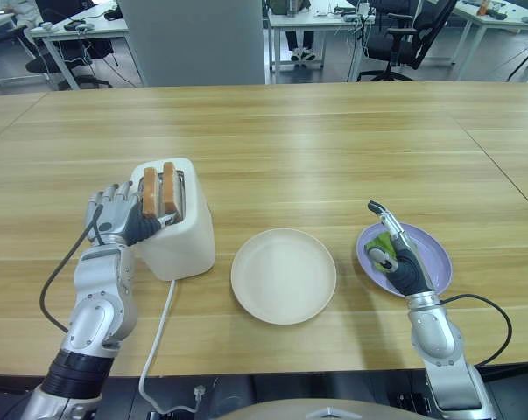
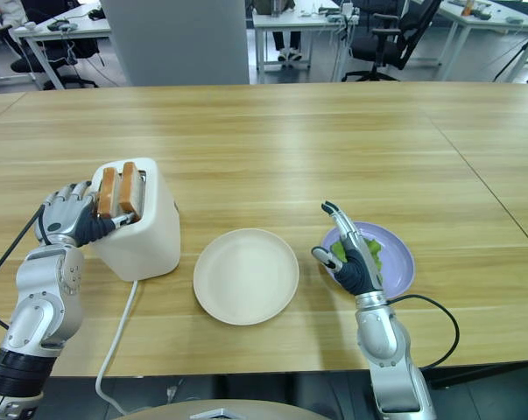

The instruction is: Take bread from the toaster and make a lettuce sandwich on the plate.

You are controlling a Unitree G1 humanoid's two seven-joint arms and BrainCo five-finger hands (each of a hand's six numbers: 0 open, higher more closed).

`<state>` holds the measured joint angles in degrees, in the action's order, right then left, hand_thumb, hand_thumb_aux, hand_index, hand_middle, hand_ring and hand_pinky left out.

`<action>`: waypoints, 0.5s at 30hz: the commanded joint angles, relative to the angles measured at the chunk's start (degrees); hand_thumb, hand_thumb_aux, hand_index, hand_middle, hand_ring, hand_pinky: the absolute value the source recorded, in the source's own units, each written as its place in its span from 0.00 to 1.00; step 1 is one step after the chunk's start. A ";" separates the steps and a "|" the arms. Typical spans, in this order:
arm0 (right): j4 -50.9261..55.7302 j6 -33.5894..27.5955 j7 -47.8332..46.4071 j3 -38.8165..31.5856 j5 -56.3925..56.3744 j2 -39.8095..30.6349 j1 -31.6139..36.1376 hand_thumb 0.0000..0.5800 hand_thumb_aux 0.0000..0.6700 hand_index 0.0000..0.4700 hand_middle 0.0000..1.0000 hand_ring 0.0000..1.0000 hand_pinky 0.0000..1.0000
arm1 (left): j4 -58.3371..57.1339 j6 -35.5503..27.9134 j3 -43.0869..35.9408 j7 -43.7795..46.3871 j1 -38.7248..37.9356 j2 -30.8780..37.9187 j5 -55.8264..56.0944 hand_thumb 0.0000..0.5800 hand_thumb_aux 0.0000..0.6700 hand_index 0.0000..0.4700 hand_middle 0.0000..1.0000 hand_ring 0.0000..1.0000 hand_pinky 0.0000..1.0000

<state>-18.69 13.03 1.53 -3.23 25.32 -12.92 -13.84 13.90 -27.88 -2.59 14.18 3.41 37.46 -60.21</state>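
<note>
Left hand [image 1: 113, 220] is pressed up against the left side of the white plastic toaster [image 1: 183, 245], level with its top edge and right next to the slots. It's open and doesn't have hold of anything.

2 toasted brown bread slices [image 1: 149, 192] are standing upright in the slots, side by side, with their tops sticking out above the toaster. The nearer one is just beside that hand. A white power cord [image 1: 163, 324] runs down from the toaster's front corner and off the near edge of the light wooden table [image 1: 290, 149].

Right hand [image 1: 402, 262] is over the near-left part of the round purple plate [image 1: 434, 254]. It's released, with the fingers spread and 1 pointing up and away, not closed around anything. The green lettuce [image 2: 371, 252] is sitting on that purple plate, well below the hand, not touching it.

Between the toaster and the purple plate is the round cream plate [image 1: 284, 276]. It's near the toaster, and a small gap of bare table separates it from the purple one.
</note>
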 commanded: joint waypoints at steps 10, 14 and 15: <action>-1.21 -0.85 -0.58 0.04 -0.15 -0.19 -0.64 0.00 0.00 0.00 0.00 0.00 0.00 | -0.69 1.10 3.22 -1.96 -0.69 -1.00 5.14 1.00 1.00 0.98 1.00 1.00 1.00; -1.22 -0.85 -0.65 0.06 -0.26 -0.30 -0.64 0.00 0.00 0.00 0.00 0.00 0.00 | -0.42 1.74 3.99 -2.12 -1.23 -0.32 5.38 1.00 1.00 0.98 1.00 1.00 1.00; -1.21 -0.85 -0.68 0.06 -0.29 -0.33 -0.62 0.00 0.00 0.00 0.00 0.00 0.00 | -0.28 1.97 4.20 -2.25 -1.35 -0.03 5.33 1.00 1.00 0.98 1.00 1.00 1.00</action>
<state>-19.33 12.94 1.40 -3.24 25.29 -13.12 -14.10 15.15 -25.73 0.69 11.43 3.01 36.93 -55.32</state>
